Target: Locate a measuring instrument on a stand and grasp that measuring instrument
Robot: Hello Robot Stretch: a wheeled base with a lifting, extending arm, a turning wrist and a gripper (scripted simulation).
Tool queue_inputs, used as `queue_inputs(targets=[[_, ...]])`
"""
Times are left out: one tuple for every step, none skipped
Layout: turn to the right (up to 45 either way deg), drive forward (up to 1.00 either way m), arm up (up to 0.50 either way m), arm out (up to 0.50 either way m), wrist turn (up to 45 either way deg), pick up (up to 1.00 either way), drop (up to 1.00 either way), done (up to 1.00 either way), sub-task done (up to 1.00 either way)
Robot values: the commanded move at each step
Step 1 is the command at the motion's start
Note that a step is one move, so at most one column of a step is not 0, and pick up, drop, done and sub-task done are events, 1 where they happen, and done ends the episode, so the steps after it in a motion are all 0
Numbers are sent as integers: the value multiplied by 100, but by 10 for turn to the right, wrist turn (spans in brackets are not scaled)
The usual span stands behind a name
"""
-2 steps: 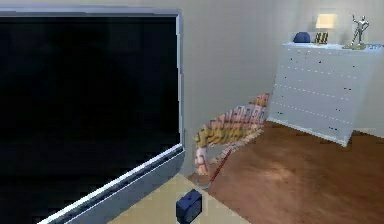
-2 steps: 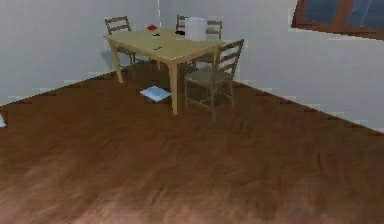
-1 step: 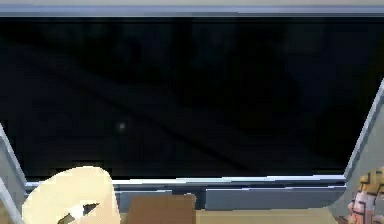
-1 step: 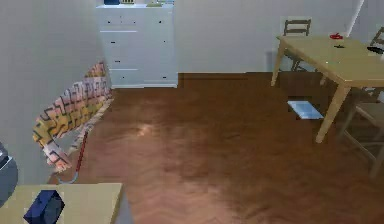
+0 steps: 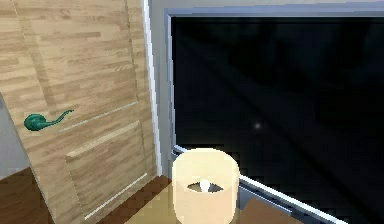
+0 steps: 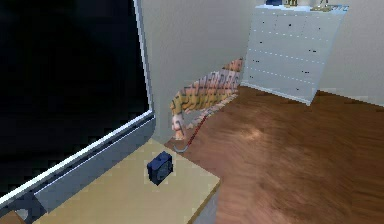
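Beside the black screen, at its left in the forward view, is a wooden door; a white dresser is well apart from the screen. Below the screen, the bench carries a cream cylinder and a small dark box, likely the measuring instrument. Probably located, grasp not yet done. Cannot tell the gripper state. No readable writing.
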Motion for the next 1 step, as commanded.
queue_inputs(targets=[[0,0,50,0,0,0,0,0,0]])
